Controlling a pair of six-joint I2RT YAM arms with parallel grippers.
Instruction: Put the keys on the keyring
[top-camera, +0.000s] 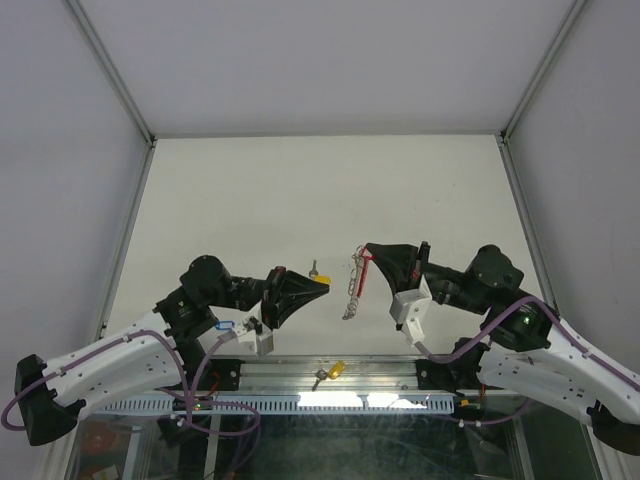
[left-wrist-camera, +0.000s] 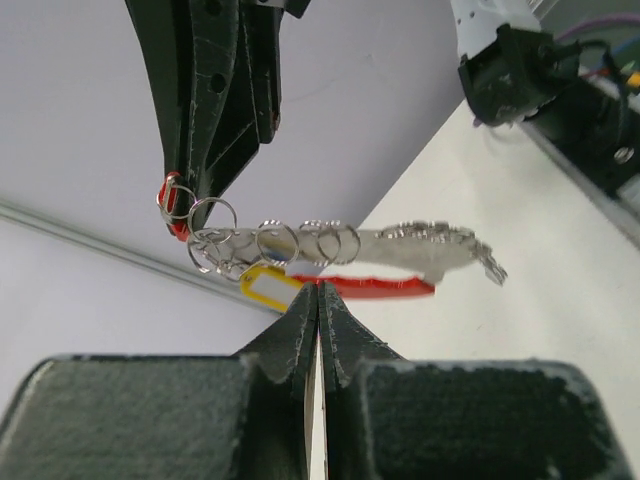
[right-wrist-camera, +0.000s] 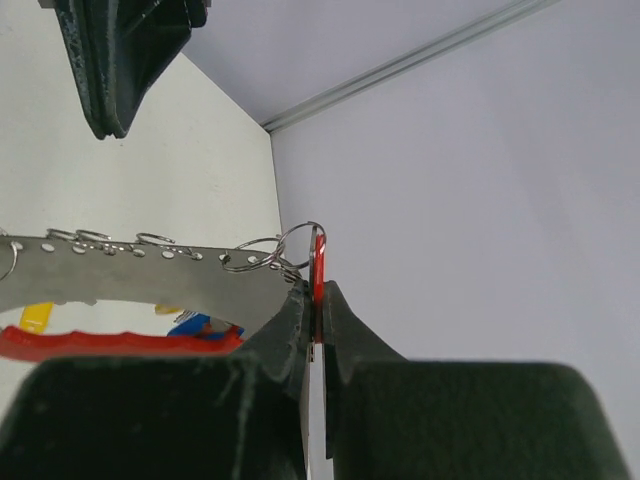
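Between the two arms, above the pale surface (top-camera: 300, 190), the keyring (top-camera: 353, 288) hangs from the right claw (top-camera: 366, 252). That claw is closed on the red band at the keyring's upper end. In the overhead view its long axis runs from that claw toward the near edge, leaning slightly left, with the row of rings trailing down.

The right wrist view shows the red band pinched edge-on between the fingertips, and the silver strip of rings stretching away to the left.

The left claw (top-camera: 320, 288) has its jaws pressed fully together. A yellow-tagged key (top-camera: 314, 270) lies on the surface below its empty tips, blade pointing away from the arms.

The overhead view shows a second yellow-tagged key (top-camera: 334, 370) on the near rail and a blue tag (top-camera: 225, 324) beside the left arm.
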